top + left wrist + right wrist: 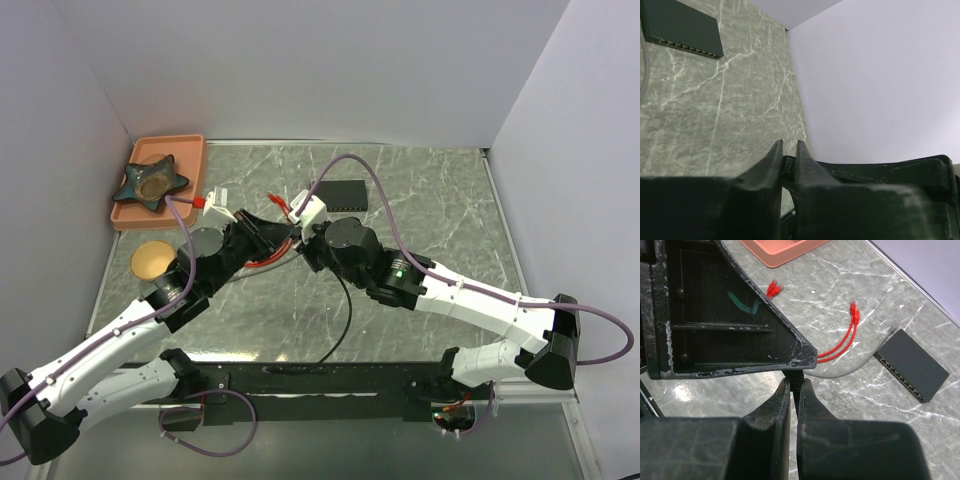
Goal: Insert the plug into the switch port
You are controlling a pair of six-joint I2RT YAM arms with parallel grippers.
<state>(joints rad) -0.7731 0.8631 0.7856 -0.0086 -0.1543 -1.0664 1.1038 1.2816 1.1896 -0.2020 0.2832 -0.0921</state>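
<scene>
Nearest, find the right gripper (pixel 794 385) clenched to a thin slit, just beside the left gripper (pixel 788 146), likewise clenched; cannot tell of any cable (pixel 837 347) pinched in either. Just beyond, note a pair of red plugs (pixel 854 312) lying on the marble table (pixel 840 270), with 2 more red plugs (pixel 774 289) farther left, near the orange tray (pixel 777 259). Farthest, see the switch (pixel 912 362) flat on the table, its port row (pixel 900 377) turned toward the arms. Judge each plug light, hard and slick, on a limp, springy cable: take hold on the plug body behind the clip, nose left free, never on the cable. Expect the light switch to slide under a push, so brace it
</scene>
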